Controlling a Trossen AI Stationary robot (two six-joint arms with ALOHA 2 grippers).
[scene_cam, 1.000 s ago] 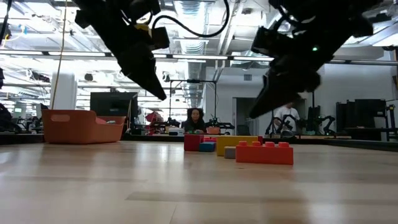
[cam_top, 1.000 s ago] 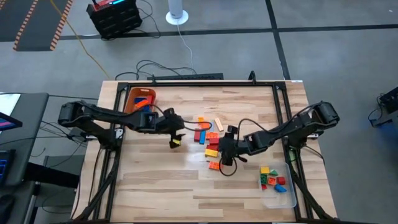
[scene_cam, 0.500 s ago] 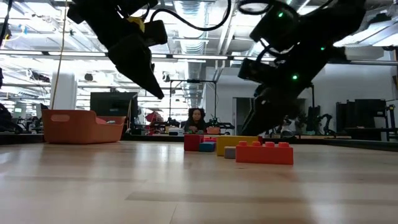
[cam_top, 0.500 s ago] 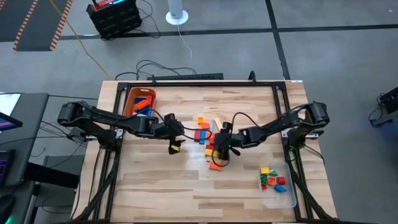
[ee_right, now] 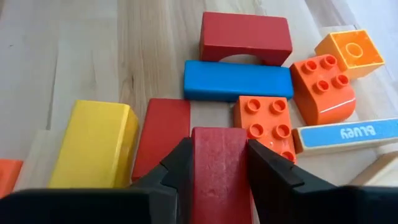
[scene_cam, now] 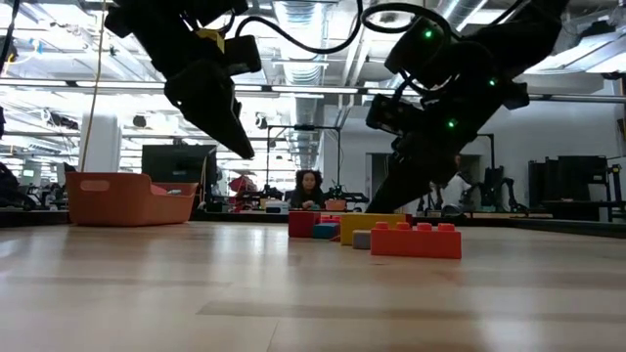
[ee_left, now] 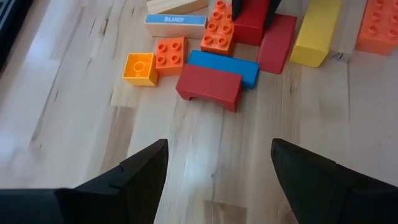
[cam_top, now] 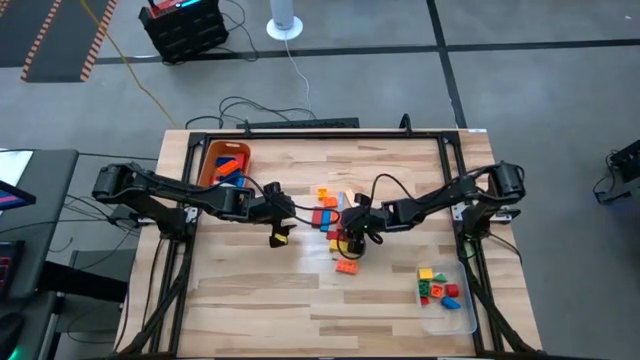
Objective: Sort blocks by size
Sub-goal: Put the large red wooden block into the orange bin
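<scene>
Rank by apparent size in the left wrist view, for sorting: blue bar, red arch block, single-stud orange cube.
1. Blue bar and red arch block: look similar; the arch hides part of the bar, so unranked.
2. Single-stud orange cube: clearly smallest.

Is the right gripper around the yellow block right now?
No. In the right wrist view the right gripper has its fingers on either side of a red block; the yellow block lies apart.

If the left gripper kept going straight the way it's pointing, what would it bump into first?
Probably the red arch block. The left gripper hangs open above bare wood, aimed at the block pile, and that red block lies nearest in line, with the blue block just behind it. Depth is hard to judge, so it might meet the table first.
</scene>
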